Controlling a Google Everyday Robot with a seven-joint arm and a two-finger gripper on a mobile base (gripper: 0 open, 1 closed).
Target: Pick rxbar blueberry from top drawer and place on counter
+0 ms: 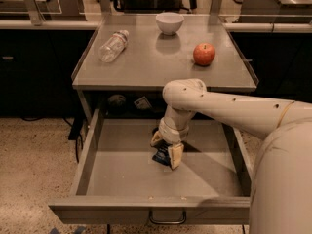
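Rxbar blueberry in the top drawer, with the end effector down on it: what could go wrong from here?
1. The rxbar blueberry lies flat on the top drawer floor at the end effector; so thin a bar may slip on the lift.
2. The arm bends close to the counter front edge; a straight rise could strike it.
3. The apple and the water bottle, lying on its side, could roll if bumped at placement.
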